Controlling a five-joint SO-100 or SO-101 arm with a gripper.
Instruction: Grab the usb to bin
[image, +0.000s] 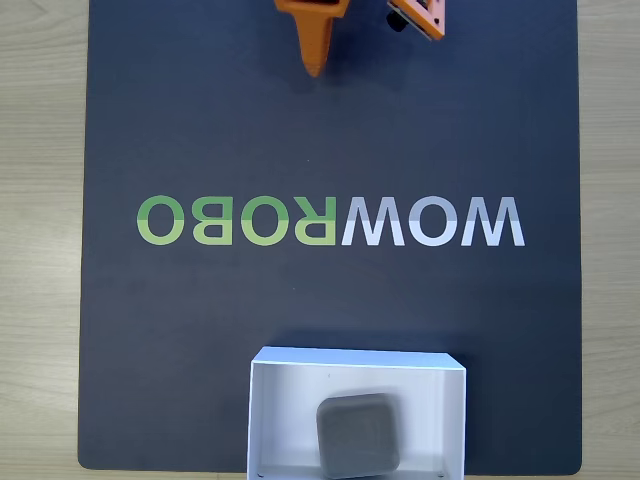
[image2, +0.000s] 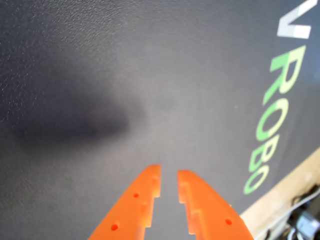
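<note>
Listing first the risk: we judge little can go wrong, unless the pincer swings back over the bin and knocks its thin wall. Usb: flat grey square, rounded corners, matte, lying inside the bin near its front (slightly turned). Bin: white, shallow, at the mat's near edge in the fixed view. Pincer: orange, empty, jaws narrowly parted, well apart from the bin, above bare mat on our worktop.

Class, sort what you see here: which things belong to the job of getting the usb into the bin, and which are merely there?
Belong to the job: usb, lying in the bin; gripper.

Merely there: dark mat with lettering; wooden table.
</note>
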